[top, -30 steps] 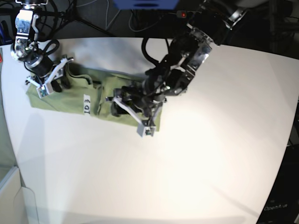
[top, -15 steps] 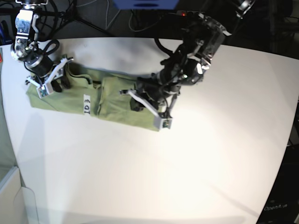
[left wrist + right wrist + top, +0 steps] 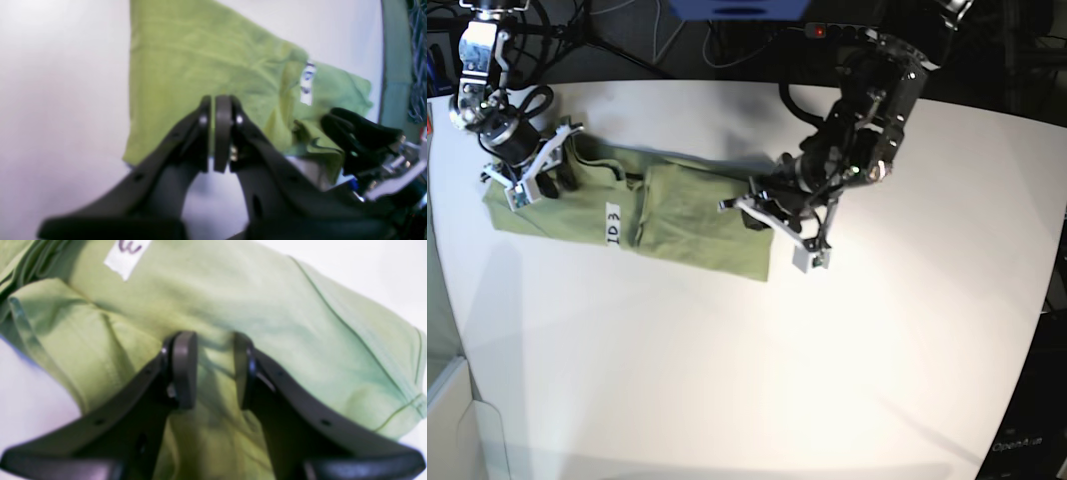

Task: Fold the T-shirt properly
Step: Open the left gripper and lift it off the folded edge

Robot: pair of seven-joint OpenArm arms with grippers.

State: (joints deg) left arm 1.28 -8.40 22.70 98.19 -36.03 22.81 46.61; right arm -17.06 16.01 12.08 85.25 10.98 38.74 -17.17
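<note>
Two arms work over a white table (image 3: 727,380) – the T-shirt (image 3: 677,215) lies on it as a long folded band, label (image 3: 612,222) up. The left gripper (image 3: 217,133) hovers past the shirt's end, fingers (image 3: 223,110) pressed together on nothing. The right gripper (image 3: 208,370) sits at the other end, fingers (image 3: 183,366) part open above the cloth

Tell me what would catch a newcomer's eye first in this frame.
A sage-green T-shirt, folded into a long band, lies across the white table's far left part, a white label on top. The right gripper hovers part open over the band's left end. The left gripper hangs shut just off the right end, holding nothing.
</note>
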